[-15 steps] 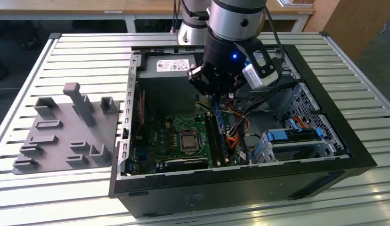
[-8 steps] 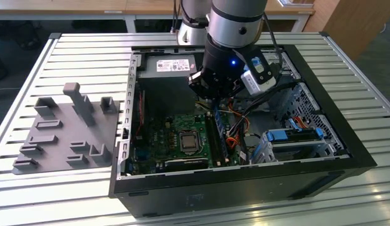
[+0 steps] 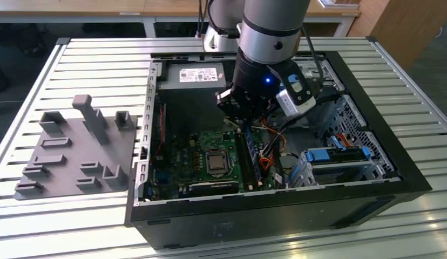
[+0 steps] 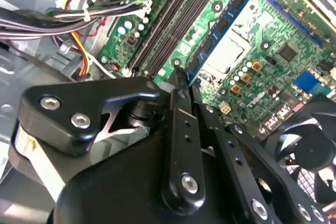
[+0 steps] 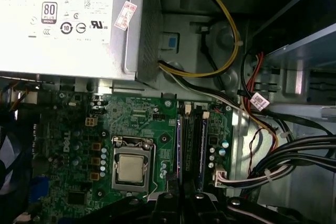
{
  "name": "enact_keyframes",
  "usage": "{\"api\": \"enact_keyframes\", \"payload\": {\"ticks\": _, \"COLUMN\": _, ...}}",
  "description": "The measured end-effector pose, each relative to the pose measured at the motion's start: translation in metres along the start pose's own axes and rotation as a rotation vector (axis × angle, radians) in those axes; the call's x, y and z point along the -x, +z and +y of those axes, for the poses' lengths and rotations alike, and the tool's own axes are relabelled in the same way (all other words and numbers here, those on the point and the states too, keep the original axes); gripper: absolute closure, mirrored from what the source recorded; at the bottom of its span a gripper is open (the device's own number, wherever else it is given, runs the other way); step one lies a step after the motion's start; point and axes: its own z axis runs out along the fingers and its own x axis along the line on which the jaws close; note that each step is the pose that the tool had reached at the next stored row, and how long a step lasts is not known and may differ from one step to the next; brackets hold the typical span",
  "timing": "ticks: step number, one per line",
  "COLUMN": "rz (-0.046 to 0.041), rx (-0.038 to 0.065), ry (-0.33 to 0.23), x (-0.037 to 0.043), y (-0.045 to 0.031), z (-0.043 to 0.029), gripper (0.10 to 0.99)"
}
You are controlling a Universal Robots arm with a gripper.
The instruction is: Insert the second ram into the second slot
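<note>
The second ram [image 4: 226,30] is stood on edge along the memory slots [image 4: 168,24], just beside the processor socket [image 4: 224,59], presumably so that its contact edge is met squarely by the slot. The gripper [image 4: 181,77] is drawn narrow over one end of the strip from above, so any push is likely sent straight down. Whether the strip is pinched or merely touched cannot be told.

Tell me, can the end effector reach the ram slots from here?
Probably yes: the end effector hangs just above the slots in the open case, and the cables lie beside them, not across.
</note>
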Motion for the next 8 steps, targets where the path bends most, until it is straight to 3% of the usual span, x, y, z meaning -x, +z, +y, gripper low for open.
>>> {"api": "enact_keyframes", "payload": {"ticks": 8, "rz": 0.0000, "rx": 0.000, "ry": 0.000, "x": 0.0016, "y": 0.0118, "z": -0.0002, "gripper": 0.945}}
